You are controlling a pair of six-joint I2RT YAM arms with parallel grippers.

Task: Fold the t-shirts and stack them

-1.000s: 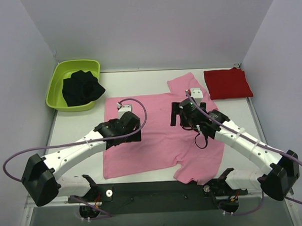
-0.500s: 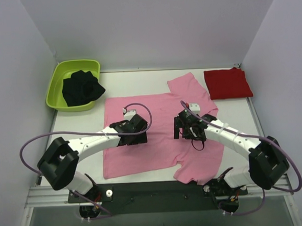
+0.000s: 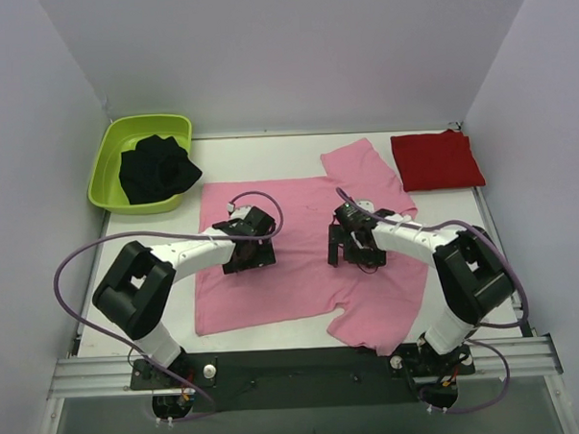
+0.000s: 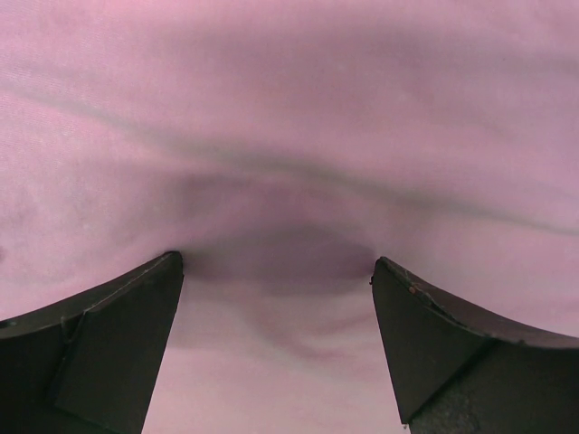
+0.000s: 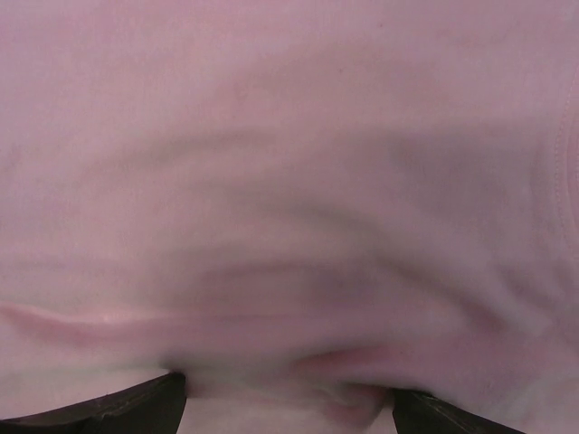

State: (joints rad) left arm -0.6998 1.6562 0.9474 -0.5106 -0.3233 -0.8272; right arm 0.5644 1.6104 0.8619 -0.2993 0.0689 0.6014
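The light pink t-shirt [image 3: 297,279] lies spread flat on the table, one sleeve toward the back right and one at the near right. My left gripper [image 3: 249,253] is down on its left half, and in the left wrist view [image 4: 276,262] the jaws stand wide open with wrinkled pink cloth [image 4: 289,163] between them. My right gripper [image 3: 356,247] is down on its right half, and in the right wrist view [image 5: 289,380] the jaws are open with a raised pink fold [image 5: 271,298] between the fingertips. The deep red t-shirt [image 3: 436,161] lies folded at the back right.
A lime green tub [image 3: 109,162] holding a black cloth [image 3: 156,168] stands at the back left. Purple cables loop off both arms. White walls close in the table at the left, back and right.
Both arms have drawn their elbows in and lowered their grippers onto the pink shirt. Both grippers are at about the same spots on the shirt as before. The shirt's near edge has shifted a little.
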